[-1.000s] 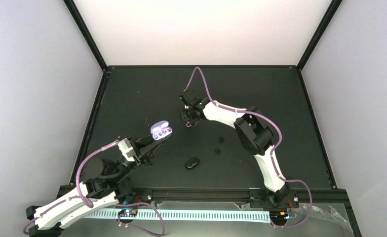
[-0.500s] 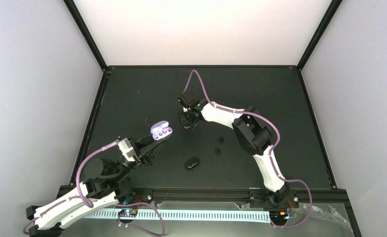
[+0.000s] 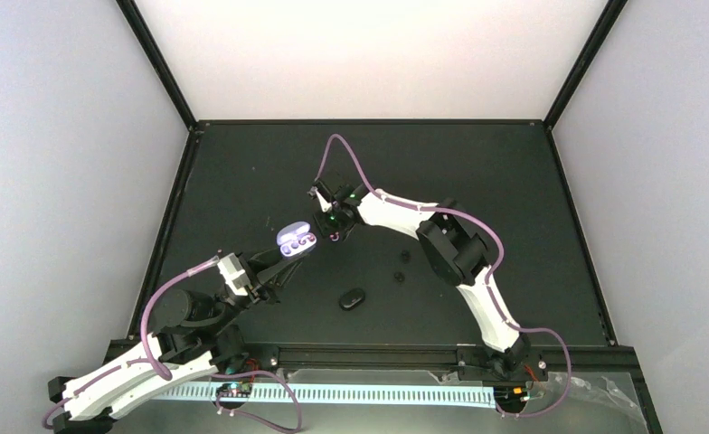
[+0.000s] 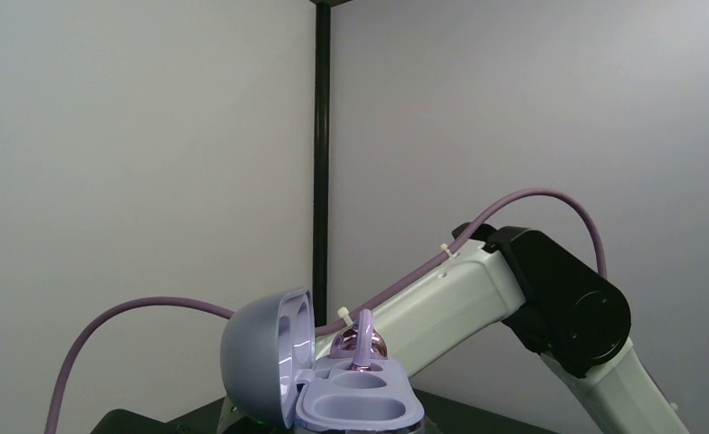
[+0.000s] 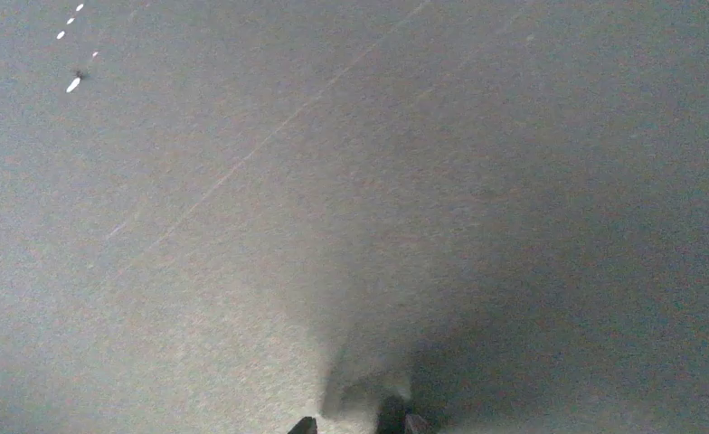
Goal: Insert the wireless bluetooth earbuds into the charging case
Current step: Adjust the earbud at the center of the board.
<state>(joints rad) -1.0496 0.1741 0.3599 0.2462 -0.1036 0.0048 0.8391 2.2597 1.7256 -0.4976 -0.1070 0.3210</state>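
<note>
My left gripper [image 3: 281, 255] is shut on the base of the open lilac charging case [image 3: 295, 241] and holds it above the mat. In the left wrist view the case [image 4: 355, 402] has its lid up on the left. One glossy pinkish-purple earbud [image 4: 362, 342] sits in its far slot, and the near slots are empty. My right gripper [image 3: 334, 228] hangs just right of the case, with a small pinkish bit [image 3: 335, 237] at its tips. In the right wrist view only the fingertips [image 5: 303, 425] show above bare mat. Two small black earbuds [image 3: 404, 256] [image 3: 398, 276] lie on the mat.
A closed black oval case [image 3: 352, 298] lies on the mat in front of the lilac case. The right arm [image 4: 477, 289] passes close behind the lilac case. Black frame posts and white walls bound the dark mat [image 3: 477, 172].
My right gripper has moved left and slightly toward the lilac case, carrying the small pinkish bit with it. The left arm and the case have stayed still.
</note>
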